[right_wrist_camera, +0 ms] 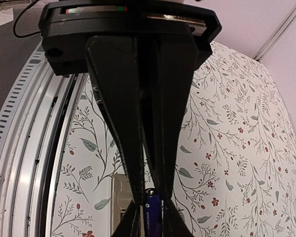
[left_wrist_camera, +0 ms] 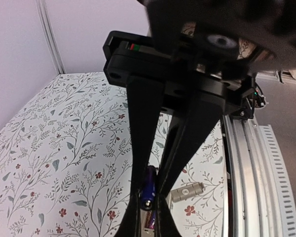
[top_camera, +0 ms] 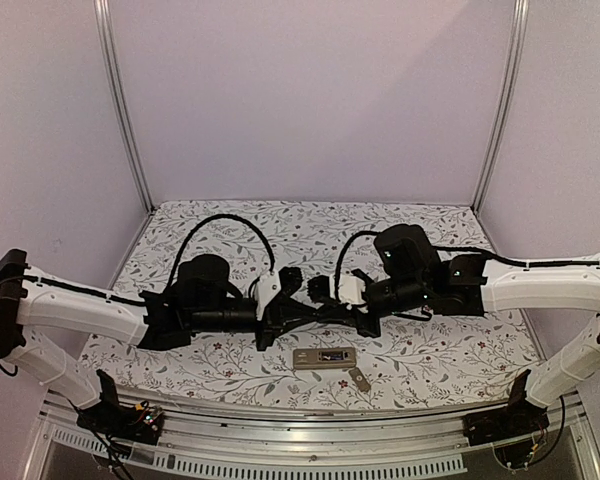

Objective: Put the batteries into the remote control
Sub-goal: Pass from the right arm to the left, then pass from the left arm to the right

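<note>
Top external view, centre frame: reaching inward over the flowered table (top_camera: 430,230) with the left arm (top_camera: 80,310) and the right arm (top_camera: 540,285), bringing the left gripper (top_camera: 305,312) and the right gripper (top_camera: 332,310) tip to tip well above the cloth, apparently passing one battery (right_wrist_camera: 152,213) across for a better hold before loading.

Leaving the remote control (top_camera: 323,358) lying flat just below the meeting point, toward the bottom edge, within easy reach of either arm and waiting to be filled. Leaving the small grey cover piece (top_camera: 359,379) just to its lower right, off the remote, presumably keeping the recess open.

From the right wrist, low centre: pinching the purple-blue battery between pressed-together black fingers (right_wrist_camera: 123,148), one end turned up toward the lens, with the remote's tan edge just left of it.

From the left wrist, low centre: clamping what looks like the same battery (left_wrist_camera: 147,186) from the opposite side, fingers (left_wrist_camera: 140,128) drawn in tight on it. Probably gripping from both sides at once to guard against a drop mid-handover.

Finding the second battery in the top external view, sitting in the remote already.
</note>
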### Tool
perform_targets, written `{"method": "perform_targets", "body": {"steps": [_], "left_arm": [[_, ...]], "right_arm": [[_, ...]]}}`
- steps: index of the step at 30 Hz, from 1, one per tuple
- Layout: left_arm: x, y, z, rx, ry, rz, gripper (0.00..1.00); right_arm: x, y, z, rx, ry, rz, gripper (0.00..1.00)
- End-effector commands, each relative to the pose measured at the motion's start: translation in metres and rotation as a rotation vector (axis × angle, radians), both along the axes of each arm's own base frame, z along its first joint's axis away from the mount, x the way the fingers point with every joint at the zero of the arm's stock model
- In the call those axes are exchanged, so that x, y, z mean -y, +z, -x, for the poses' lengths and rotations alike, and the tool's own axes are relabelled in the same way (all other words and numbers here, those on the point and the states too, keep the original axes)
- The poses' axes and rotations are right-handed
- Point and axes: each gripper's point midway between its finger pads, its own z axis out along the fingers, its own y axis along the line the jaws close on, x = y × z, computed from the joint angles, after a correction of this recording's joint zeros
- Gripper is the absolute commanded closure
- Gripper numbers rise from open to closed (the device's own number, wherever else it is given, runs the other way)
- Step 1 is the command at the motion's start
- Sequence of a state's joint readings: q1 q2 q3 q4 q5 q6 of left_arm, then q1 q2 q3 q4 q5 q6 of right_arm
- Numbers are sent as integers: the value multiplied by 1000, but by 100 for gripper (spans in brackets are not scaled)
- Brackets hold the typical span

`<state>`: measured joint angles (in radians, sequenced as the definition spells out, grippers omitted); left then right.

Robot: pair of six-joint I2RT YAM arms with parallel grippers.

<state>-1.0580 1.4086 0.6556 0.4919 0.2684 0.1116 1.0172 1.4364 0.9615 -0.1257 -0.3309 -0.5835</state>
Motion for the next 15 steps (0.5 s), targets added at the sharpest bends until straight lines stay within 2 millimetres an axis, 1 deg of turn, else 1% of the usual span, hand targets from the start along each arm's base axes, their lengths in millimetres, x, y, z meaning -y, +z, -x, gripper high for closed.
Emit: {"method": "perform_targets", "body": {"steps": [1,2,3,5,7,11,14,15], "left_arm": [[0,1,-6,20,39,6,100],[-1,1,-6,24,44,10,100],[-2,2,-6,26,43,15,100],[-3,1,-4,24,37,16,100],[-4,-1,-5,23,48,11,100],[-5,-5,-6,15,57,2,100],[-4,1,1,2,25,45,100],[-5,8,2,10,16,80,100]], "right_arm": [[-1,19,2,2,-14,-31,72],[0,20,2,-8,-20,-26,63],[0,20,2,-17,-25,-21,56],[3,21,1,-36,-40,-5,50],[7,23,1,-59,-47,7,48],[19,37,5,-158,-25,6,46],[28,38,-1,-216,-38,44,50],[31,36,-3,-232,-34,57,52]]}}
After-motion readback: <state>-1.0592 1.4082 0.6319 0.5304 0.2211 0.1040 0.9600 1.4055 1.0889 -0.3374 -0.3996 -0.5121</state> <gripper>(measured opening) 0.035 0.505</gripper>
